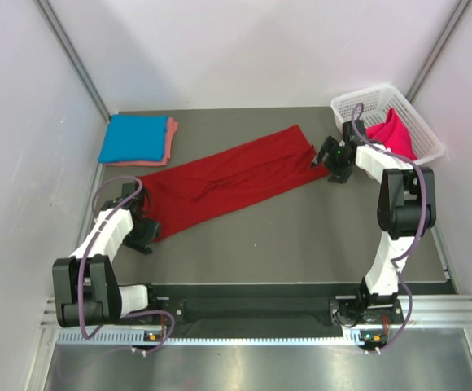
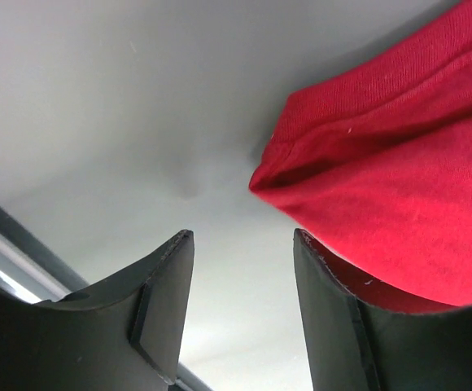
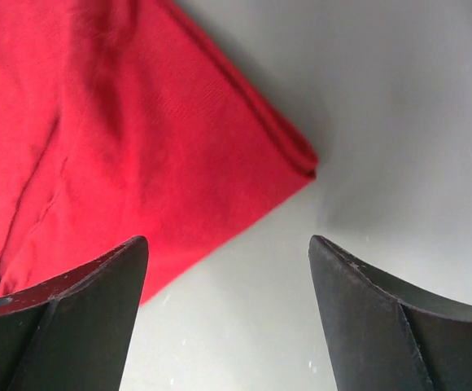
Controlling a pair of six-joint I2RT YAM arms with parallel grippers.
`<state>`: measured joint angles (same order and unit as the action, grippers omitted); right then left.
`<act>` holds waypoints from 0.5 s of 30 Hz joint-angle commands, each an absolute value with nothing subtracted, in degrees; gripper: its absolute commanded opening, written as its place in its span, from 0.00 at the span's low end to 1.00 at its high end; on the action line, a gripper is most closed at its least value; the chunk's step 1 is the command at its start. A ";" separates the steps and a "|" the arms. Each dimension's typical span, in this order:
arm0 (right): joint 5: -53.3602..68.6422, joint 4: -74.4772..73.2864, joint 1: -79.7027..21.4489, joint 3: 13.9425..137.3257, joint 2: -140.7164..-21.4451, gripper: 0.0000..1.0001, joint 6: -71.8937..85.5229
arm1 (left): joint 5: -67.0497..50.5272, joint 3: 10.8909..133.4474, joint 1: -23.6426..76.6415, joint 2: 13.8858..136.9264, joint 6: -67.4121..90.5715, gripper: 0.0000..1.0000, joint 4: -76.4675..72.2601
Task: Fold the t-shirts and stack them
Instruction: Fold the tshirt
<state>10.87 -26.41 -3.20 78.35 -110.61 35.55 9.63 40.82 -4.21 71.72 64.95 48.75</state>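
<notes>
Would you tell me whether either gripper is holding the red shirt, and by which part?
Nothing is held: the left gripper and right gripper are both open, each at one end of the red shirt.

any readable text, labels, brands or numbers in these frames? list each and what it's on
None can be read.
Dark red t-shirt, blue t-shirt, white basket, table: no print visible in any view.
Arm bases: small orange marks, too small to tell whether they are text.
</notes>
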 commanded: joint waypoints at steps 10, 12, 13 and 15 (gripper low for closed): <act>6.95 -22.06 -2.90 82.53 -116.28 0.61 39.72 | 10.46 40.78 -4.57 74.62 70.40 0.62 45.27; 6.50 -21.97 -2.99 82.79 -116.89 0.58 40.25 | 10.72 40.96 -4.57 75.32 70.40 0.62 45.09; 6.59 -21.97 -2.90 83.05 -117.42 0.52 40.43 | 10.64 41.04 -4.57 75.41 70.23 0.62 45.09; 6.86 -21.97 -2.90 83.32 -117.86 0.42 40.34 | 10.55 41.31 -4.57 75.41 69.96 0.62 45.17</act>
<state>9.13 -22.81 -3.64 81.23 -115.83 37.76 9.87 40.82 -4.25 75.09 69.12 46.28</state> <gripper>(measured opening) 0.469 0.619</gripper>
